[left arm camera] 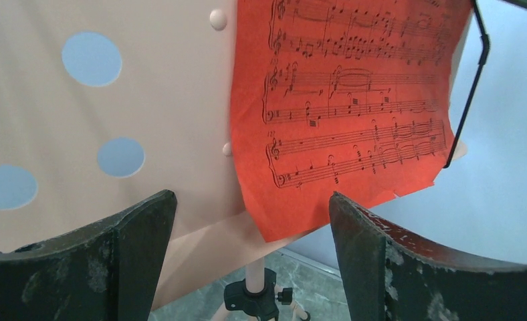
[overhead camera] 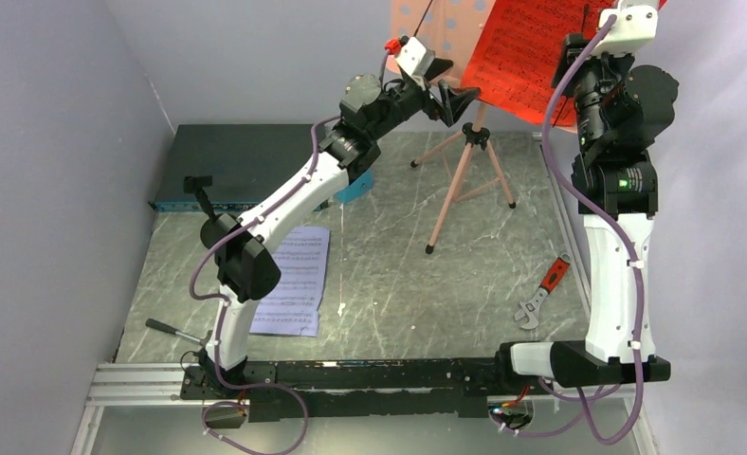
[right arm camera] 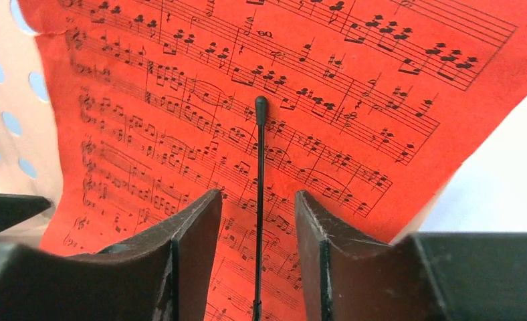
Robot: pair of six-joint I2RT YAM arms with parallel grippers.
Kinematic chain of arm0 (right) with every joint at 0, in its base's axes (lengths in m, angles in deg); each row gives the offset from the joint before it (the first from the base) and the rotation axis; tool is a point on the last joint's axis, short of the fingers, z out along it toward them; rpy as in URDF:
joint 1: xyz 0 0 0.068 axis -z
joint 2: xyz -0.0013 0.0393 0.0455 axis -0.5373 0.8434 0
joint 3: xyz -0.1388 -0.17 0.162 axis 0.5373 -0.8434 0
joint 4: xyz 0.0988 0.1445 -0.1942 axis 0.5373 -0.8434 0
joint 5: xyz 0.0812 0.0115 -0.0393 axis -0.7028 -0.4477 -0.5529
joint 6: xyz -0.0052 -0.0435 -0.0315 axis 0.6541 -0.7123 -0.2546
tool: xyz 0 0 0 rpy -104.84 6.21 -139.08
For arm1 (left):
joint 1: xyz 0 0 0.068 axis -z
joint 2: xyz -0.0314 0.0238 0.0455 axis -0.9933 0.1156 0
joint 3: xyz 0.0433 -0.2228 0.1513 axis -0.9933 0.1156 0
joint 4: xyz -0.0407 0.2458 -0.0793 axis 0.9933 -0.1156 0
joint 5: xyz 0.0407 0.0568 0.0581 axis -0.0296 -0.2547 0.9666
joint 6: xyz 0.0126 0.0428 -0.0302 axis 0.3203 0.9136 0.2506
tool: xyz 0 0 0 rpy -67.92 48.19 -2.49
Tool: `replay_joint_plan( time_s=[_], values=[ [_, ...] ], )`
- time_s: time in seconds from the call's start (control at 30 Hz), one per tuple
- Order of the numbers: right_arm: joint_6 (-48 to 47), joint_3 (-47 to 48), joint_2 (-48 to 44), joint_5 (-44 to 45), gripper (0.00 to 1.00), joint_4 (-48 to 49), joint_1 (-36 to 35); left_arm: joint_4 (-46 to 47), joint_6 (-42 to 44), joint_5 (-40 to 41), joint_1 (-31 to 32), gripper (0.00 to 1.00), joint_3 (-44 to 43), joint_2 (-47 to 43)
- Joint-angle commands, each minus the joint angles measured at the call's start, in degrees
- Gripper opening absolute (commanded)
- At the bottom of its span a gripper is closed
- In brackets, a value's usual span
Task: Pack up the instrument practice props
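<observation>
The pink tripod music stand stands at the back middle, and its perforated board fills the left wrist view. A red music sheet lies on the board, held by a thin black wire arm. My left gripper is open and empty just in front of the board's lower edge and the sheet's bottom corner. My right gripper is closing with its jaws on either side of the wire, apart from it. A lavender sheet lies flat on the table. The blue metronome peeks out behind my left arm. I cannot make out the microphone.
A flat black electronics box lies at the back left. A red-handled wrench lies at the right near my right arm. A black-handled tool lies by the left base. Grey walls close in on both sides.
</observation>
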Motion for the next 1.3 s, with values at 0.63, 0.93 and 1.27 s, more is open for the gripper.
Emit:
replay_joint_plan(
  time_s=[0.63, 0.93, 1.27],
  values=[
    [2.3, -0.1, -0.8, -5.8, 0.17, 0.9, 1.3, 2.1, -6.8, -0.8, 0.4, 0.79, -9.6, 6.1],
    [2.6, -1.4, -1.6, -6.4, 0.17, 1.8, 1.5, -0.4, -8.6, 0.5, 0.4, 0.79, -10.5, 7.2],
    [2.9, -2.2, -1.7, -8.7, 0.15, 2.3, 1.5, 2.0, -11.8, -5.7, 1.3, 0.63, -8.2, 6.1]
  ],
)
